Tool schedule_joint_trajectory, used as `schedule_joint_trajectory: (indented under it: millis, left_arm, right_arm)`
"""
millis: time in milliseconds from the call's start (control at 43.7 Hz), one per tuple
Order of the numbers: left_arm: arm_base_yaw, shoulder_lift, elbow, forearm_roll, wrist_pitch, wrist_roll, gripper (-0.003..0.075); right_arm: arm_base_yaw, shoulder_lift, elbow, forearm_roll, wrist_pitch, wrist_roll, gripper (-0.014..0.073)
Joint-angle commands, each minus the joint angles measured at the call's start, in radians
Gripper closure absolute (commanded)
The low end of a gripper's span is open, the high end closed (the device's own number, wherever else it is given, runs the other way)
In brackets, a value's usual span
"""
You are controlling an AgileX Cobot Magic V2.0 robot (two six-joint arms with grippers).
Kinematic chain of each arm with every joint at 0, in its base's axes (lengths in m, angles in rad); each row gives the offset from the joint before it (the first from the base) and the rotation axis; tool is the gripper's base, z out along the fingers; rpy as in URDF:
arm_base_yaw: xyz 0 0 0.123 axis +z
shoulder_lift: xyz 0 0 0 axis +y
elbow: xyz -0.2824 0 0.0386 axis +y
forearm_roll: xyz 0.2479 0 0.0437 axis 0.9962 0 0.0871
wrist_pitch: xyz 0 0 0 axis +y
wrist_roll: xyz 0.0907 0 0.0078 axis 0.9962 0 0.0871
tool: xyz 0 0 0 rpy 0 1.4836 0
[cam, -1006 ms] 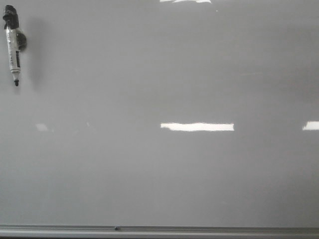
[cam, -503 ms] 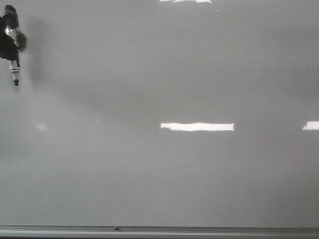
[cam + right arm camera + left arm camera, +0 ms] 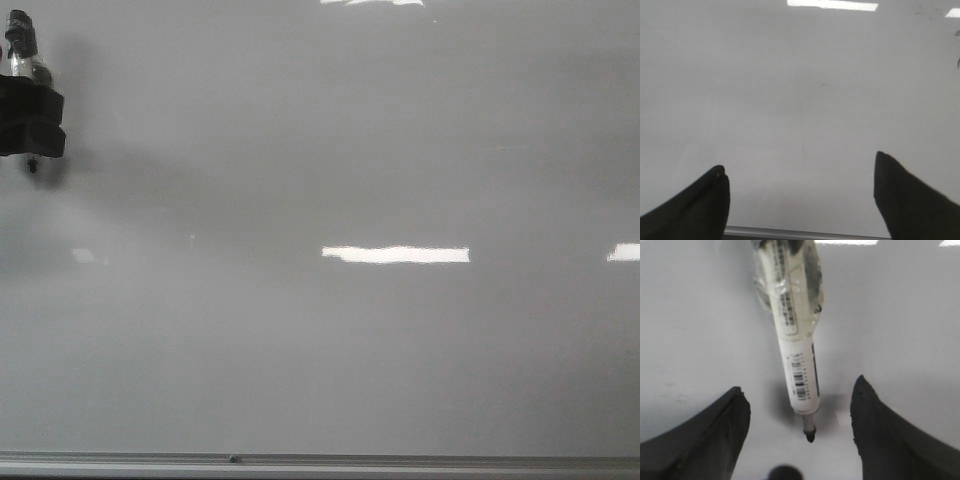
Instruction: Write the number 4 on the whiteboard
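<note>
Reaching at the whiteboard's (image 3: pixel 330 350) upper left, left tool (image 3: pixel 800 430) spread around the marker (image 3: pixel 795 360), right tool (image 3: pixel 800 195) apart.

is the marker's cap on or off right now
Off: the marker shows its bare dark tip, pointing down between the open left gripper fingers.

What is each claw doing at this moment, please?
Left claw: open, straddling the marker on the whiteboard, not gripping it.
Right claw: open, holding nothing.
</note>
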Motion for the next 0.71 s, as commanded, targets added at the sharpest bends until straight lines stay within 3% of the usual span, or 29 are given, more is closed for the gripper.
schedule_joint_trajectory:
  millis: [0, 435, 686]
  left_arm:
    - [0.002, -0.012, -0.048, -0.007, -0.077, -0.009, 0.0347]
    - [0.002, 0.058, -0.108, -0.007, -0.103, -0.007, 0.0470]
    - [0.002, 0.051, -0.108, -0.007, -0.093, -0.007, 0.0633]
  right_arm:
    - [-0.003, 0.006, -0.026, 0.003, -0.066, 0.000, -0.0016]
    - [-0.003, 0.006, -0.026, 0.003, -0.062, 0.000, -0.0016]
    - [-0.003, 0.006, -0.026, 0.003, -0.054, 0.000, -0.0016]
